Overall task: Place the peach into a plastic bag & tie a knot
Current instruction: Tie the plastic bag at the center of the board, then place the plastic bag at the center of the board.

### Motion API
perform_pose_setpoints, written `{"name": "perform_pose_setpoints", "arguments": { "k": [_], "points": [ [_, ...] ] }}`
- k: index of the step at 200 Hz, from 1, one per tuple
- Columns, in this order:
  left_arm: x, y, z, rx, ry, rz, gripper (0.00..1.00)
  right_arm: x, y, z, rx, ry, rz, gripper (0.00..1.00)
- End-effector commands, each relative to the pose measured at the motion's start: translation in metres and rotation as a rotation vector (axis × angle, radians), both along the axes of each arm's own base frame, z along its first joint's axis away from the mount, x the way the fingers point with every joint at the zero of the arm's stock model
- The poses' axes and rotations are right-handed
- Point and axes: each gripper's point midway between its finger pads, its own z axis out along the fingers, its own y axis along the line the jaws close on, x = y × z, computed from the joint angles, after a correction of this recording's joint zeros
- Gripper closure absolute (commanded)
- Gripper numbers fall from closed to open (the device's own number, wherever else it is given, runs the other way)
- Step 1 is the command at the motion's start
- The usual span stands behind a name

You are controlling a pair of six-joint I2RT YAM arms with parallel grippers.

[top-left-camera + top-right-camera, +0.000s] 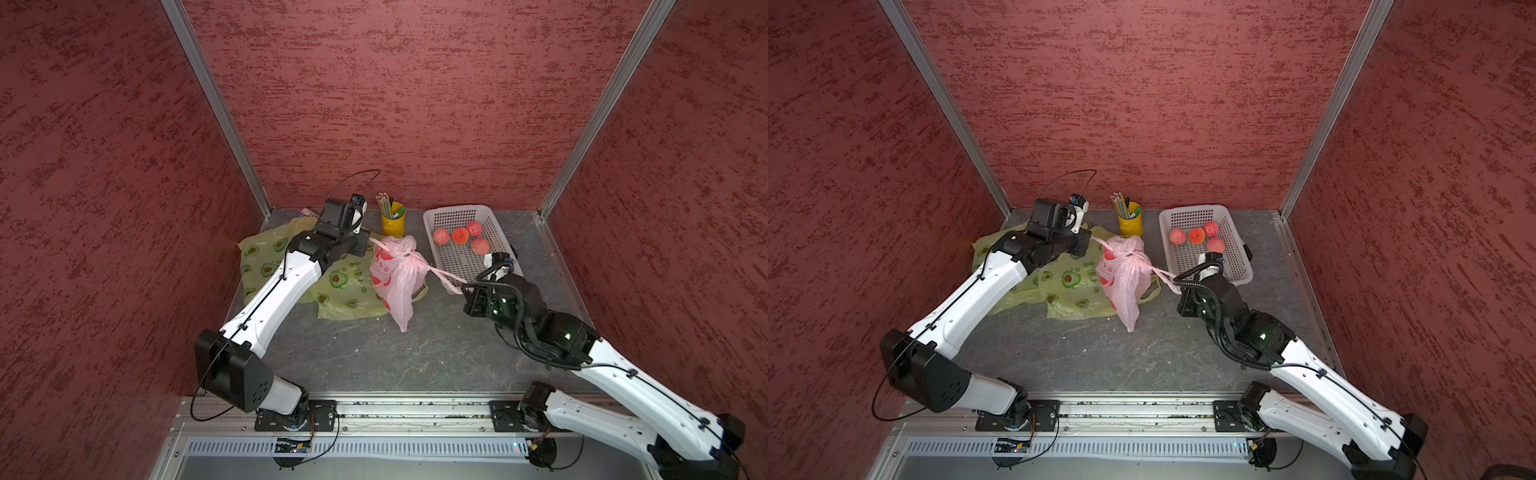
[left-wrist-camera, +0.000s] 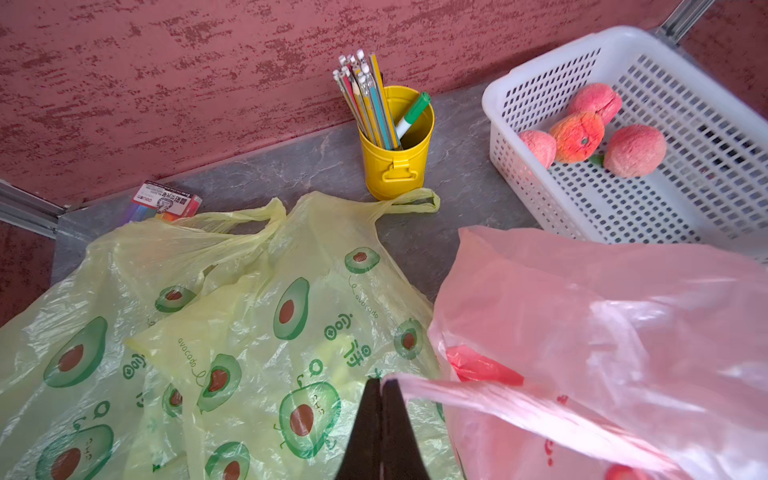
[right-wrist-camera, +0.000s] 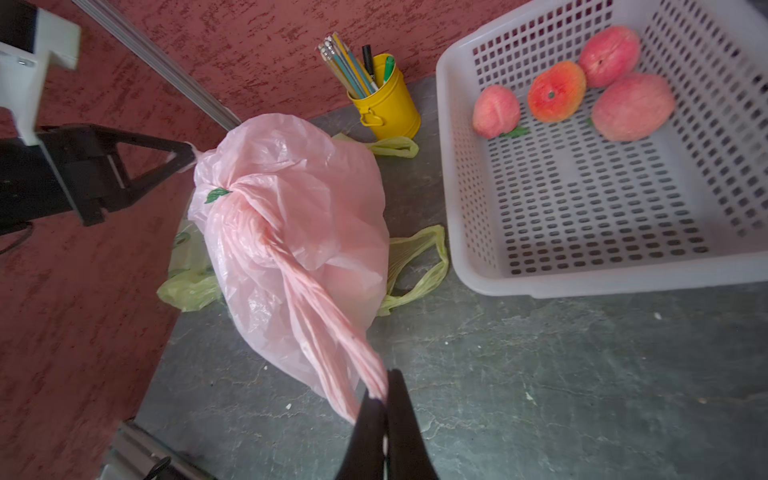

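The right gripper point(image 3: 383, 405) is clamped on the twisted handle strand point(image 3: 316, 316) of the pink bag point(image 3: 299, 199). The left gripper point(image 3: 187, 156) is clamped on the opposite strand. The knot point(image 3: 235, 195) lies between them. Both strands form one line from gripper to gripper. Tightening likely requires pulling apart along this line. The bagged peach is not clearly visible. The bag hangs near the basket point(image 1: 455, 208).
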Motion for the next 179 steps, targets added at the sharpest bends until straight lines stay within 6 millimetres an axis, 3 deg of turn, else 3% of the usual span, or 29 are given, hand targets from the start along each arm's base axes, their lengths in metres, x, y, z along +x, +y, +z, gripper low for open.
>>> {"name": "perform_pose_setpoints", "arguments": {
  "k": [1,32,60,80,113,132,149,168,173,179],
  "points": [
    [0.008,-0.007,0.054,-0.1,-0.107,0.013,1.0,0.029,-0.019,0.048,-0.043,-0.129,-0.12,1.0],
    [0.033,-0.014,0.084,-0.149,-0.123,0.003,1.0,0.063,0.003,0.081,-0.034,-0.197,-0.064,1.0],
    [0.068,0.003,0.086,-0.194,-0.104,0.053,1.0,0.09,0.02,0.08,-0.049,-0.197,-0.018,1.0],
    [0.09,0.036,0.087,-0.214,-0.091,0.139,1.0,0.117,0.034,0.07,-0.017,-0.172,0.044,1.0],
    [0.111,0.104,0.106,-0.306,-0.122,0.264,1.0,0.164,0.074,0.061,0.001,-0.159,0.131,1.0],
    [0.124,0.126,0.111,-0.313,-0.143,0.302,1.0,0.192,0.099,0.069,0.035,-0.182,0.164,1.0],
    [0.141,0.142,0.098,-0.339,-0.112,0.342,1.0,0.217,0.123,0.069,0.061,-0.172,0.196,1.0],
    [0.159,0.159,0.074,-0.381,-0.054,0.391,0.83,0.245,0.149,0.06,0.086,-0.142,0.231,1.0],
    [0.163,0.164,0.069,-0.395,-0.041,0.405,0.72,0.253,0.156,0.053,0.09,-0.126,0.24,1.0],
    [0.166,0.169,0.062,-0.409,-0.025,0.42,0.5,0.26,0.164,0.049,0.093,-0.117,0.248,1.0]
  ]
}}
